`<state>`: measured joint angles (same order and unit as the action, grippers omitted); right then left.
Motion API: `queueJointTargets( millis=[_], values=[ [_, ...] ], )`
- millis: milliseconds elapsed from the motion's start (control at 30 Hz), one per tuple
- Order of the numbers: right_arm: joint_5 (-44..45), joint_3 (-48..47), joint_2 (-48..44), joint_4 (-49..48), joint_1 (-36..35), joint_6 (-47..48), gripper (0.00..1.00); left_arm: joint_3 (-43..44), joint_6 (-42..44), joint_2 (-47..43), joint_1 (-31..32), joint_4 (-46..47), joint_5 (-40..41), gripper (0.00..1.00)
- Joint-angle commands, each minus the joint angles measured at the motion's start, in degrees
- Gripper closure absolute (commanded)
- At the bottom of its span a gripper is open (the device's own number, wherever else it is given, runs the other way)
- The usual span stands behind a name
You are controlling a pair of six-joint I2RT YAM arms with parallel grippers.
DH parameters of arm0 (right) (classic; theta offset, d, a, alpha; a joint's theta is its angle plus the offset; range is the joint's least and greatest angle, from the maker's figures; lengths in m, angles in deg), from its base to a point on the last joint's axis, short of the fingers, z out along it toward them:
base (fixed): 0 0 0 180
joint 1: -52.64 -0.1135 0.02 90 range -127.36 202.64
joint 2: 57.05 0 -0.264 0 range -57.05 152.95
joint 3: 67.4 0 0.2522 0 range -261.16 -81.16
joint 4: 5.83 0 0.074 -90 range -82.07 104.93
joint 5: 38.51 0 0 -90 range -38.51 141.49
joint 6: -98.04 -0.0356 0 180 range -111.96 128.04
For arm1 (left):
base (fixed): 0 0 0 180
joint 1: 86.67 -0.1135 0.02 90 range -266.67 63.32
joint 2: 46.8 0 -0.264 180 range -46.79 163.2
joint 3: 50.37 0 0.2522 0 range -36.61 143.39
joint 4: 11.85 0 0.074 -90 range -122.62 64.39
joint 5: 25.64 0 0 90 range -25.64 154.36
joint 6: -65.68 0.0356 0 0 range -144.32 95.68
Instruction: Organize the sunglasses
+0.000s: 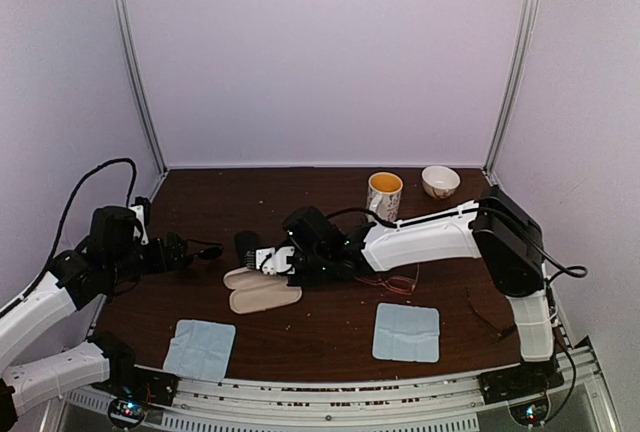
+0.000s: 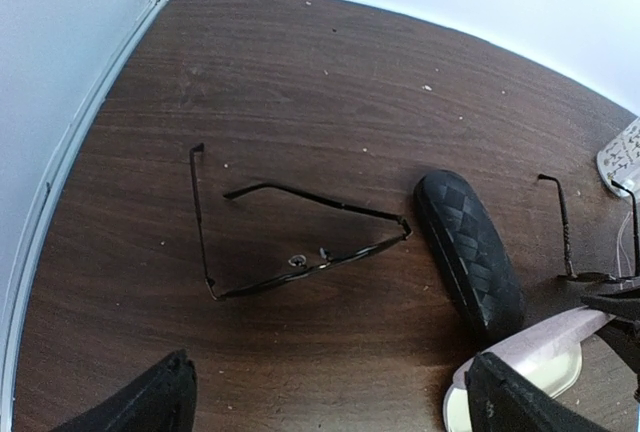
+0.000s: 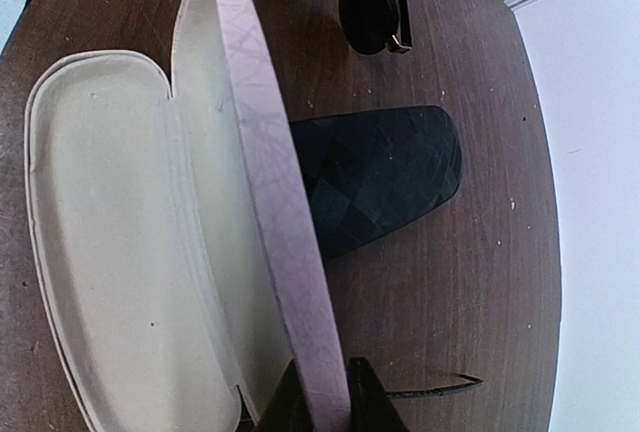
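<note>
A thin black-framed pair of sunglasses (image 2: 300,237) lies unfolded on the brown table, just ahead of my open left gripper (image 2: 330,404); its dark lens (image 3: 372,4) shows in the right wrist view. My right gripper (image 3: 328,394) is shut on the raised lid of the open pink case (image 3: 250,202), whose cream inside is bare. A black quilted case (image 2: 470,252) lies shut between that pair and the pink case. Another thin pair's temple (image 2: 558,224) shows beside the right gripper. A pink-red framed pair (image 1: 397,282) lies under the right forearm.
Two light-blue cloths (image 1: 200,347) (image 1: 406,332) lie near the front edge. A mug (image 1: 384,195) and a small bowl (image 1: 440,181) stand at the back right. The left wall (image 2: 60,152) runs close to the thin black pair.
</note>
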<state>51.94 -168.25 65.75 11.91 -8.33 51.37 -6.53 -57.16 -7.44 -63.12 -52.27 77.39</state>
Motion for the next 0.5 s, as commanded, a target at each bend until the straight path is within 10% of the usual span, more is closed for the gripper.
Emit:
queueJointTargets(
  millis=[0, 467],
  values=[
    [2.9, -0.1, 0.8, -2.4, -0.5, 0.9, 0.86, -0.7, 0.0, -0.5, -0.4, 2.4, 0.7, 0.02],
    [4.6, -0.1, 0.3, -4.0, -0.7, -0.1, 0.78, -0.7, -0.2, -0.9, -0.3, 2.1, 0.7, 0.02]
  ],
)
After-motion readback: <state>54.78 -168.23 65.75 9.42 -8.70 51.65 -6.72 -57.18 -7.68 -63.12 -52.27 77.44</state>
